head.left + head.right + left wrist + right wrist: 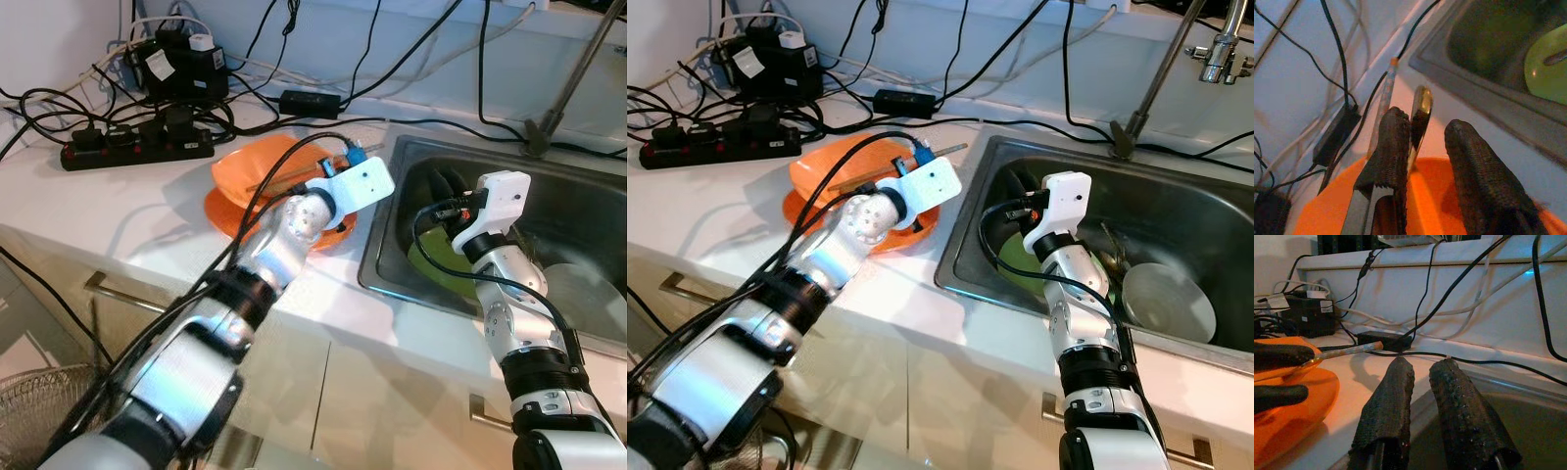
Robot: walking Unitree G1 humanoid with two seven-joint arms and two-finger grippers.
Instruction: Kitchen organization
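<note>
From the head views, we reach our left tool [921, 162] over the far edge of the orange plates [823, 171] stacked on the white worktop [725, 215], just left of the steel sink [1176, 206]. Our right tool [1019, 191] hangs above the sink's left end, above a green plate [1014, 264]; a white bowl [1169, 301] lies to its right, and a power strip [137, 147] with tangled cables sits at the far left.

In the left wrist view, the left tool [1422, 142] stands partly open, and a metal utensil, probably a spoon [1420, 110], lies against one finger [1391, 147]. A thin stick [1385, 95] runs beside it toward the wall. We cannot tell whether the spoon is actually pinched or only resting there.

In the right wrist view, the right tool [1422, 396] holds nothing, its fingers a narrow gap apart, above the sink's rim [1528, 382]. The left tool's fingers [1283, 355] and the stick [1347, 351] show to one side, over the orange plates [1298, 406].

We judge the step in hand to be placing or taking the utensil at the plates. To do it well, we should keep the spoon level, stay clear of the cables and avoid nudging the stack toward the sink.
</note>
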